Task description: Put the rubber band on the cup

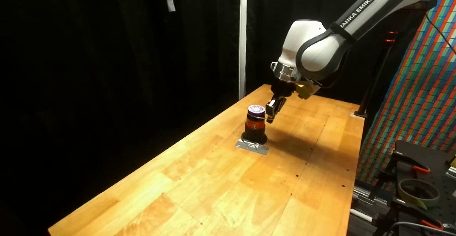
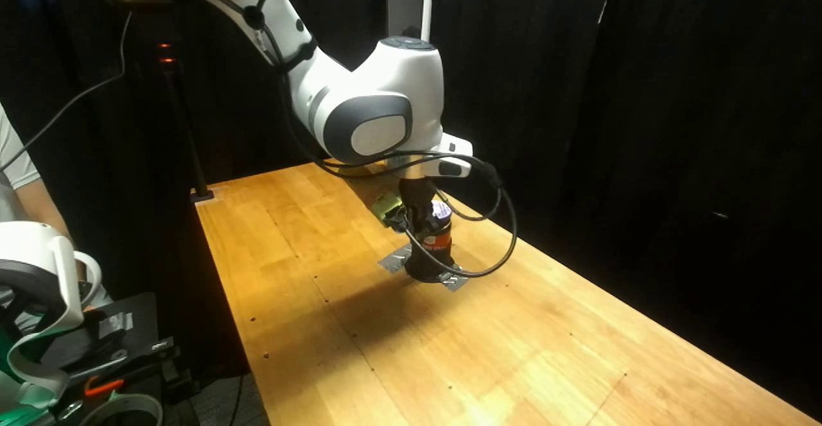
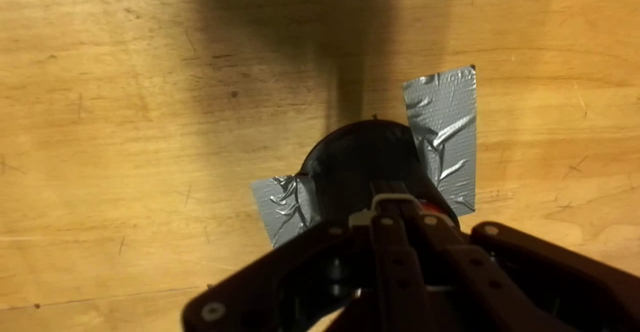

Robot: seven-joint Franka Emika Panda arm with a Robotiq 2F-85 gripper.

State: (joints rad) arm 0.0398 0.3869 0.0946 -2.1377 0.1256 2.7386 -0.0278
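An exterior view showed a thin pale rubber band (image 1: pixel 259 117) stretched across the orange-and-black cylindrical cup (image 1: pixel 255 125) to the jaws. An exterior view put that cup on the wooden bench (image 2: pixel 514 349). The wrist view showed jaws pressed together inside the band: probably light, springy, best hooked from within.

You see lettering (image 1: pixel 357 11) "ANKA EMIKA," its start covered, along your robot arm (image 1: pixel 326 51) in an exterior view; print (image 2: pixel 437 242) on your cup (image 1: pixel 255 124) is illegible.
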